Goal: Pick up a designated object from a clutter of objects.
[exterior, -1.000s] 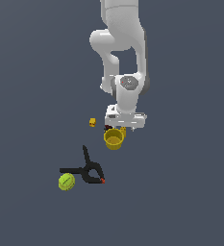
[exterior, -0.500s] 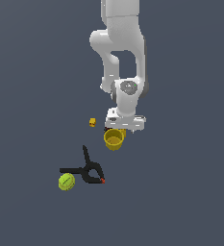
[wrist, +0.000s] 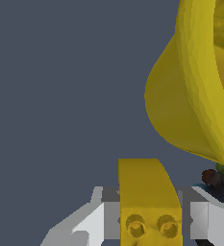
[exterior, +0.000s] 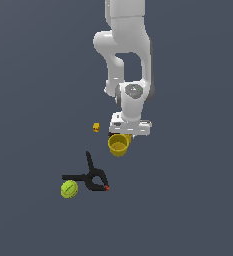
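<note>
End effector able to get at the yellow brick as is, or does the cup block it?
Probably yes. In the wrist view the yellow brick already sits between the end effector fingers; the yellow cup is beside it, not between.

The exterior view looks down from high and well back, taking in the white arm (exterior: 128, 60) at upper centre of the frame and the scattered items below it on a dark floor. The wrist view sits very close, just behind the gripper (wrist: 149, 216), facing along its fingers. Both views share the yellow cup (exterior: 119, 145), which fills the upper right of the wrist frame (wrist: 195, 96), yet is small at mid-frame outside.
</note>
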Robot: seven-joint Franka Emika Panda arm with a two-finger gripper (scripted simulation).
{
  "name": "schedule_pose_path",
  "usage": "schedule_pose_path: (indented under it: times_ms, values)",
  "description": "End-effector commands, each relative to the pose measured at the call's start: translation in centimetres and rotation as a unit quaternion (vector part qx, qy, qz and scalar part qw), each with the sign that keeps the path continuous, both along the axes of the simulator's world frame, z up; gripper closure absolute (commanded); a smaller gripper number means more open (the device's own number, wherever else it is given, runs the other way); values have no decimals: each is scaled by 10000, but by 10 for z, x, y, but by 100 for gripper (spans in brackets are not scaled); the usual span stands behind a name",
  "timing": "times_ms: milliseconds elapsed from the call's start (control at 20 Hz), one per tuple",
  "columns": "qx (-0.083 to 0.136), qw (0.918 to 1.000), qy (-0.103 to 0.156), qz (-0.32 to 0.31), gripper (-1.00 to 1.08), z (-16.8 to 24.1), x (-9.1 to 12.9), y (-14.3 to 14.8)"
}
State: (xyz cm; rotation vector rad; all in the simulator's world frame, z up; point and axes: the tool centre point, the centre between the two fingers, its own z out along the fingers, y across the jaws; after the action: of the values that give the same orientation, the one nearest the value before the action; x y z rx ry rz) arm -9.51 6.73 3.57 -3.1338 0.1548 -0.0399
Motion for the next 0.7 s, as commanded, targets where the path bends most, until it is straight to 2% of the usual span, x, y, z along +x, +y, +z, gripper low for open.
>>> schedule_pose_path:
  times_ms: [0, 150, 200, 650]
  values:
    - [-14, 9999, 130, 24, 108, -14, -6, -1]
    - [-14, 9999, 130, 24, 108, -14, -6, -1]
    - [-2, 10000, 32, 16, 108, -5, 0, 0]
    - [-3, 10000, 35, 17, 108, 11, 8, -3]
